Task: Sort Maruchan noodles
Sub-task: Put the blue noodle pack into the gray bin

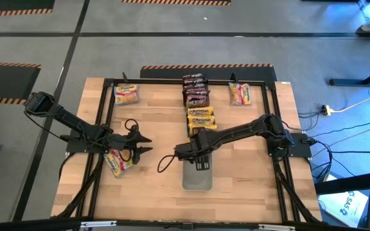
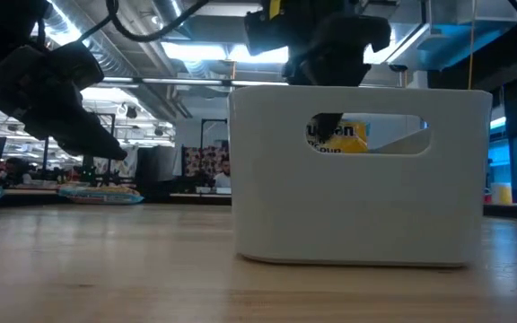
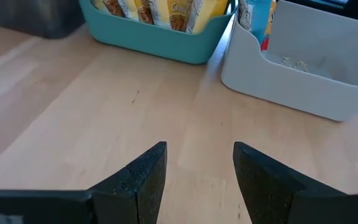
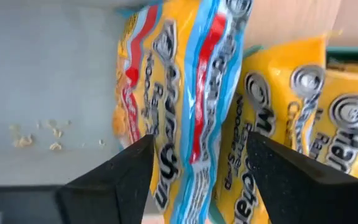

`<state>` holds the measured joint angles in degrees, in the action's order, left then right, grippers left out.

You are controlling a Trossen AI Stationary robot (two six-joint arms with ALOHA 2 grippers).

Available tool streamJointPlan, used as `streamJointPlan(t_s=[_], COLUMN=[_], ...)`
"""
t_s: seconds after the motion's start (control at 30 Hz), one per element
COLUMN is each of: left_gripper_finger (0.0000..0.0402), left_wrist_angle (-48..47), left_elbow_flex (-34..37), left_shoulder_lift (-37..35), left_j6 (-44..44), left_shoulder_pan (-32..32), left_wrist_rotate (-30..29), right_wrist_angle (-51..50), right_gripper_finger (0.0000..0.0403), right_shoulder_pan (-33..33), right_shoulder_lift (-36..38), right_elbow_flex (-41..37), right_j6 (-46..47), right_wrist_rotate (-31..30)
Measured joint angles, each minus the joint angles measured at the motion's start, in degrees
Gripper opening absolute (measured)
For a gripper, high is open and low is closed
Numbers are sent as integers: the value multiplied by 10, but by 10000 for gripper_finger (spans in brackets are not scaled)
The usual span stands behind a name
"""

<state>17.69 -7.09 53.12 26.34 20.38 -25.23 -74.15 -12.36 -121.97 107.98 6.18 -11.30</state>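
Ceiling strip lights (image 2: pixel 196 49) glare brightly behind the table (image 2: pixel 106 260) in the low view, leaving the arms as dark silhouettes. Overhead light is even, with soft shadows. The yellow packet (image 4: pixel 185 93) looks blurred up close.

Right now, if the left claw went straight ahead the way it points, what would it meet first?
Bare wooden tabletop first, as far as the left wrist view shows. Beyond it, the open left claw lines up roughly with the gap between the teal plastic tray of yellow noodle packets and the pale grey plastic bin; depth is unclear.
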Motion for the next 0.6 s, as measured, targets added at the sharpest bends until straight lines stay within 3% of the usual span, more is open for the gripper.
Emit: streamJointPlan(t_s=[0.33,0.6], left_gripper_finger=[180,180], left_wrist_angle=[0,-16], left_elbow_flex=[0,-35], left_shoulder_lift=[0,2], left_j6=[-16,-40], left_shoulder_pan=[0,-2], left_wrist_rotate=[5,35], right_wrist_angle=[6,132], right_gripper_finger=[224,203], right_shoulder_pan=[-25,-54], right_shoulder_lift=[46,50], right_elbow_flex=[0,-11], right_j6=[9,-36], right_wrist_rotate=[18,18])
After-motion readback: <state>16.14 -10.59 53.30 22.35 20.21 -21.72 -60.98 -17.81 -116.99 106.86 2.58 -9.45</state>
